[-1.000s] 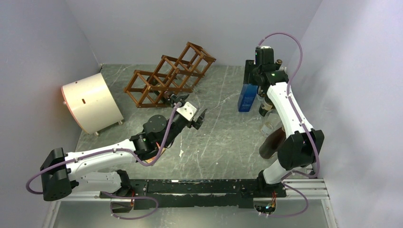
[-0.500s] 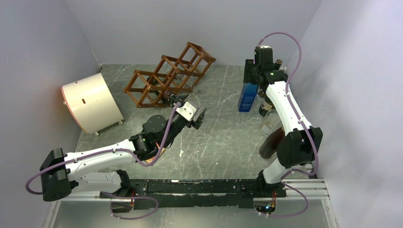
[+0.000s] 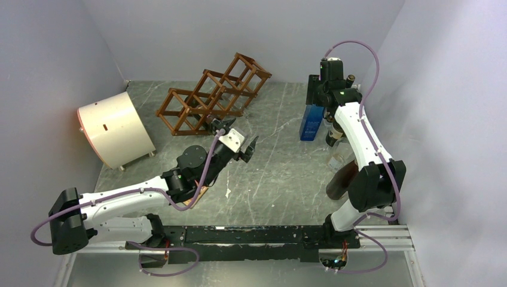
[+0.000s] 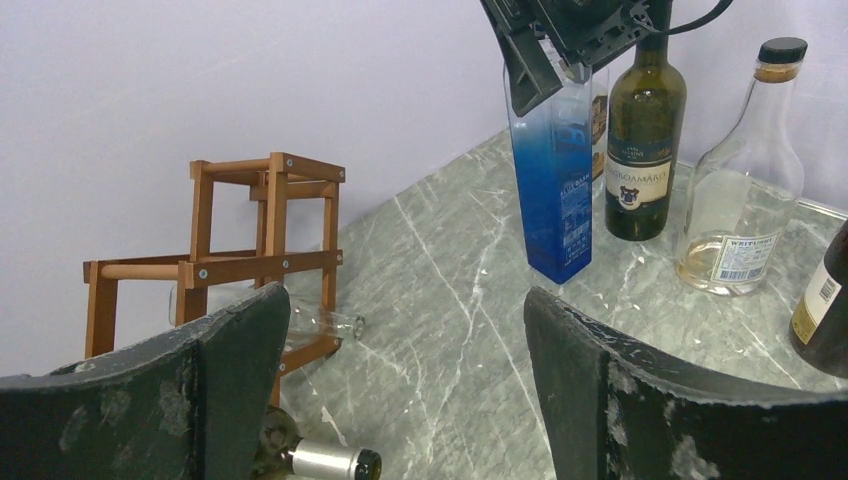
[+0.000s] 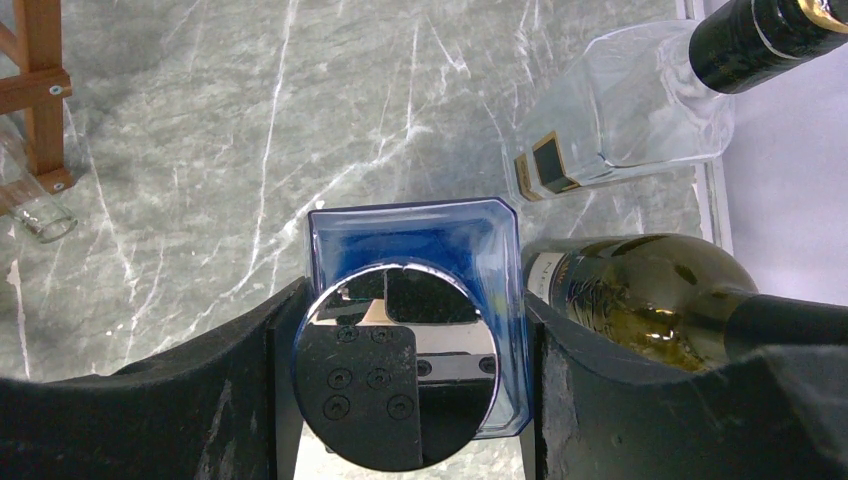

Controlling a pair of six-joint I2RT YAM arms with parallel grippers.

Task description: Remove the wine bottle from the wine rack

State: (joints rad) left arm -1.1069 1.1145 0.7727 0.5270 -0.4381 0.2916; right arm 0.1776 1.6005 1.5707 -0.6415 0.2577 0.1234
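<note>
The reddish-brown wine rack (image 3: 212, 95) stands at the back of the table, and its end shows in the left wrist view (image 4: 230, 265). A clear bottle (image 4: 320, 322) lies in a low cell with its neck sticking out. A green bottle with a silver foil neck (image 4: 325, 462) lies lower, by my left finger. My left gripper (image 3: 238, 134) is open and empty just right of the rack's near end (image 4: 408, 300). My right gripper (image 3: 326, 89) is shut around the top of an upright blue bottle (image 5: 410, 260), which also shows in the top view (image 3: 311, 122).
A cream drum (image 3: 113, 128) lies at the left. Beside the blue bottle stand a dark green wine bottle (image 4: 645, 130), a clear bottle (image 4: 740, 210) and a brown bottle (image 3: 342, 179). The walls are close at the back and at both sides.
My left gripper has barely moved, still open. The right arm has not moved.
</note>
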